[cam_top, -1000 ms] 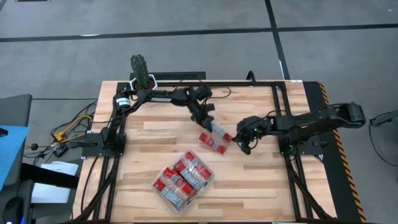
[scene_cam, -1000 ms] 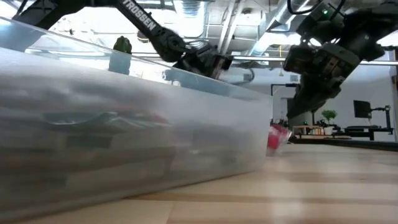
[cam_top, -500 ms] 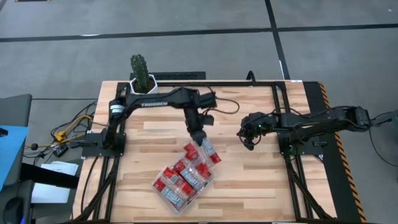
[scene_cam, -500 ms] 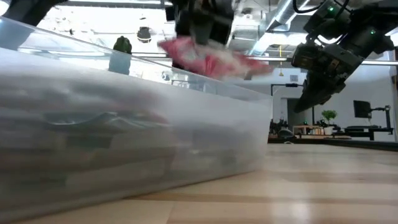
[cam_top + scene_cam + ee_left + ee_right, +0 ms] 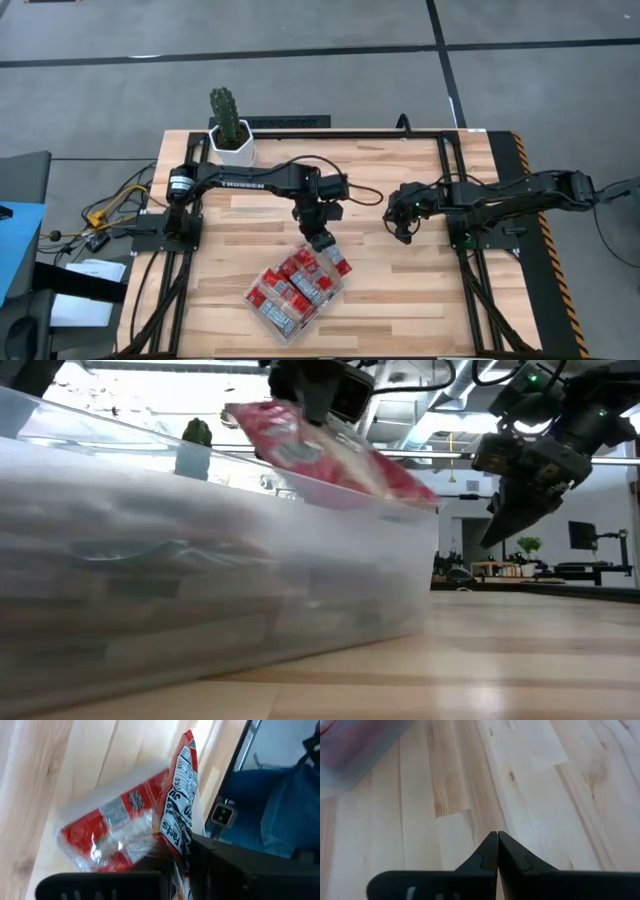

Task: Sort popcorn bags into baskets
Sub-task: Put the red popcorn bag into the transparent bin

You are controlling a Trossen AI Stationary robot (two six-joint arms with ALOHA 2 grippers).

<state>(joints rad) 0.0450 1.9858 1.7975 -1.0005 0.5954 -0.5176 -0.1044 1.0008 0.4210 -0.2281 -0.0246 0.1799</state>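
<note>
The left claw point(image 5: 322, 240) grips a red bag point(image 5: 320, 452), tilted over the far corner of the tray point(image 5: 255, 310) full of bags. The right claw point(image 5: 497, 851), fingers pressed together, hovers above bare tabletop point(image 5: 400, 290).

The counter point(image 5: 400, 290) was a pale wooden top of long planks, edged by a black frame point(image 5: 450, 190). At its far left corner stood a white pot point(image 5: 232, 147) with a green cactus point(image 5: 225, 110) rising from it — the same cactus point(image 5: 196, 432) showed small and blurred from table height. Off the counter's left side, yellow and black cables point(image 5: 105, 210) trailed over the grey floor point(image 5: 300, 60), which carried dark lines point(image 5: 440, 40). Beyond the counter — far back in the room — a small potted plant point(image 5: 528, 547) sat on a distant table point(image 5: 500, 568).
</note>
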